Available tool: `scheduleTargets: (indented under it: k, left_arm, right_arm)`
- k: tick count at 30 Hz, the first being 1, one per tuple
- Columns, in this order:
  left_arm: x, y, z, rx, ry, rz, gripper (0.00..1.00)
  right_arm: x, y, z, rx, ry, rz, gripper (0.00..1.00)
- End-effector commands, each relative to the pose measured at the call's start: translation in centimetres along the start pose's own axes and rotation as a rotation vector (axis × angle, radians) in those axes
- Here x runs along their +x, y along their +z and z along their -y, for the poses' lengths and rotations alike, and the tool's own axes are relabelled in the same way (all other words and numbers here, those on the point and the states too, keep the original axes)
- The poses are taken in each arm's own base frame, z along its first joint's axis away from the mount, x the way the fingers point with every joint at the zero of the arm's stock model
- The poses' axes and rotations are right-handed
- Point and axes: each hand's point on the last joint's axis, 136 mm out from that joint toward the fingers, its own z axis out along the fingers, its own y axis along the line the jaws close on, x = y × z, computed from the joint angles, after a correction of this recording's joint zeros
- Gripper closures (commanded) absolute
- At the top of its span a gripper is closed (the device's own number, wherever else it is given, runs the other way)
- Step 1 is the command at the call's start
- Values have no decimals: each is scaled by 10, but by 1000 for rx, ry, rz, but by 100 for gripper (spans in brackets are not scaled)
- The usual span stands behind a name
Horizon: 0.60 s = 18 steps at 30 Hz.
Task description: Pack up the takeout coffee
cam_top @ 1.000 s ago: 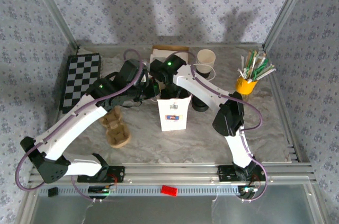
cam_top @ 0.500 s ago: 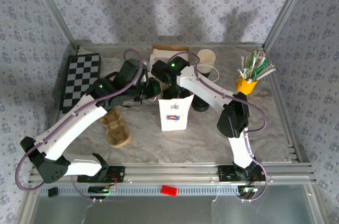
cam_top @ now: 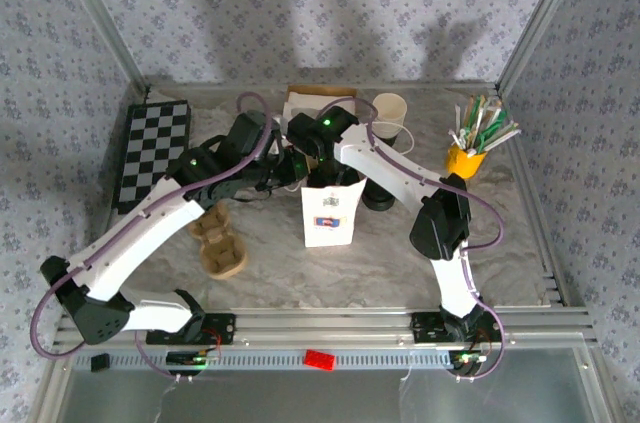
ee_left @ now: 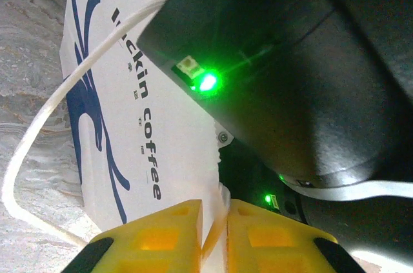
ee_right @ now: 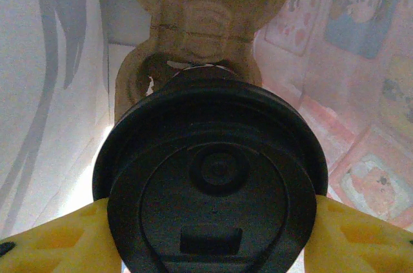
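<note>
Nudged slightly rightward since a second ago, the right gripper [ee_right: 210,237] clasps the takeout coffee [ee_right: 213,182] by its lid inside the paper bag [cam_top: 330,218], above a pulp carrier [ee_right: 200,2]; the left gripper [ee_left: 213,228] pinches the bag's rim. An off-centre release could tip the cup beside its well.

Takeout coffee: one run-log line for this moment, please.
takeout coffee: inside paper bag, above cup carrier | right end effector: gripping its lid | left end effector: pinching bag rim | release: not yet done
</note>
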Motion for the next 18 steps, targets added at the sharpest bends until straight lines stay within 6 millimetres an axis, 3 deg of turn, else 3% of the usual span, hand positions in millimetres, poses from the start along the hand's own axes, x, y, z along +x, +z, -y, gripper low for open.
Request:
scheduleTargets:
  k: [1, 18]
  left_arm:
    - [-5, -6, 10, 26, 9, 12, 84]
    - [-3, -6, 9, 24, 7, 10, 82]
  right_arm:
    - [4, 12, 7, 42, 29, -47, 47]
    - [1, 11, 10, 50, 45, -22, 47]
